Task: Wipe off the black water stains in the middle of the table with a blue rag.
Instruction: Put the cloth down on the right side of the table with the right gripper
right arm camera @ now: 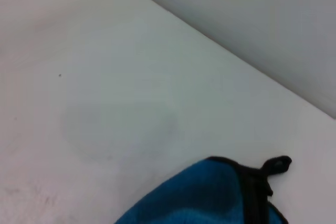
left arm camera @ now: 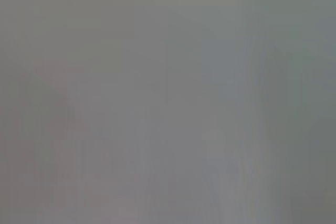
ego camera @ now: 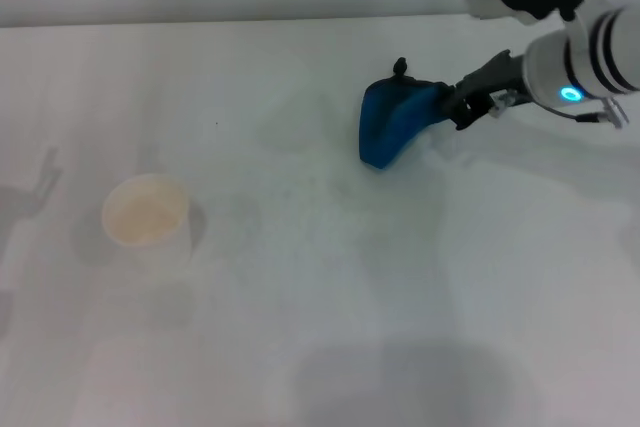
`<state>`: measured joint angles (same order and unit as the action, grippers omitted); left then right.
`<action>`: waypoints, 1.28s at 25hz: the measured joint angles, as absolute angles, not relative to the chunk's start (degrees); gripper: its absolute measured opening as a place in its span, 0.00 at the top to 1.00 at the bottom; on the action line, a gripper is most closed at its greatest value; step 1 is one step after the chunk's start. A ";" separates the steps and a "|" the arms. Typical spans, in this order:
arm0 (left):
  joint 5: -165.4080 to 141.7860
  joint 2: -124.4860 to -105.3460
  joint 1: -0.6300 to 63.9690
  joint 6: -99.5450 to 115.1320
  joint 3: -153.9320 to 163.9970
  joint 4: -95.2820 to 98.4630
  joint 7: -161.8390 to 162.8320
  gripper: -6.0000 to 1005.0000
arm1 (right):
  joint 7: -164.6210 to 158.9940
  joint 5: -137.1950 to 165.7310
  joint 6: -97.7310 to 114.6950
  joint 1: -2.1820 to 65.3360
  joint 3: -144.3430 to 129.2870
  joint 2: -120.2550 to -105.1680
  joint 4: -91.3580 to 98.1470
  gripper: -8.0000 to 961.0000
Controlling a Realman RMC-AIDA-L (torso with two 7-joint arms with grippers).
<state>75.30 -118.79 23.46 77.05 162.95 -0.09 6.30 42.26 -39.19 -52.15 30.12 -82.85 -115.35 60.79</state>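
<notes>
- Wiping looks nearly done: the right gripper (ego camera: pixel 452 107) is clenched on the blue rag (ego camera: pixel 393 122), far right of the table (ego camera: pixel 320 347).
- No black stain shows; faint smears remain.
- Next, probably letting go of the rag.
- Cup (ego camera: pixel 146 215) stands left.

The left wrist view is all grey blur, and nothing in it can be told. The left gripper is in no picture. The right gripper (ego camera: pixel 448 107) has its fingertips tucked into the blue rag (ego camera: pixel 392 124), so they are hidden. In the right wrist view, the rag is cut off by the picture's edge. The right arm runs out of the head view. Just beyond the gripper, only faint smudges (right arm camera: pixel 113 129) show on the table (ego camera: pixel 320 327).
</notes>
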 joint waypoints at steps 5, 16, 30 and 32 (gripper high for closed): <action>75.41 -118.74 23.48 76.81 162.95 -0.17 6.31 0.12 | 51.75 -46.70 -46.50 24.66 -81.18 -115.35 60.67 0.93; 75.42 -118.91 23.80 76.24 162.95 -0.95 6.32 0.12 | 78.45 -71.00 -44.04 14.71 -74.78 -115.16 57.08 0.93; 75.49 -118.92 24.08 74.60 162.95 -0.55 6.25 0.12 | 91.12 -79.04 -48.19 10.12 -70.55 -114.88 52.15 0.91; 75.50 -118.92 24.08 74.59 162.95 -0.44 6.22 0.12 | 91.75 -79.52 -48.89 9.90 -70.10 -114.83 51.95 0.91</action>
<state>75.50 -118.92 24.08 74.59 162.95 -0.44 6.22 91.75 -79.52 -48.89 9.90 -70.10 -114.83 51.95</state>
